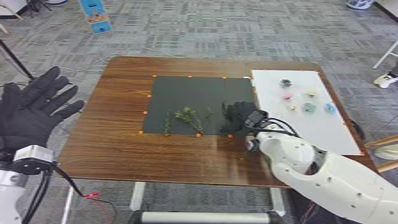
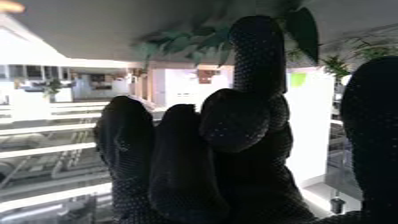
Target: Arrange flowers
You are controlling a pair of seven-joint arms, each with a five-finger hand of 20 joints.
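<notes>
Several green stems [image 1: 187,116] lie on the dark mat [image 1: 182,90] in the head view. My right hand [image 1: 238,114] is over the mat's right part, beside the stems. In the right wrist view, my right hand [image 2: 258,107] has one finger extended, the others relaxed and partly bent, and the thumb apart. Green leaves [image 2: 182,44] are close behind the extended fingertip; contact cannot be told. Small flower heads, among them a blue one [image 1: 330,108] and a pink one [image 1: 287,96], rest on the white sheet [image 1: 324,135]. My left hand [image 1: 34,112] is open, off the table's left side.
The brown wooden table [image 1: 115,145] extends around the mat and the sheet. My right forearm [image 1: 306,160] crosses the table's front right corner and part of the white sheet. Small orange markers [image 1: 199,135] line the mat's edges.
</notes>
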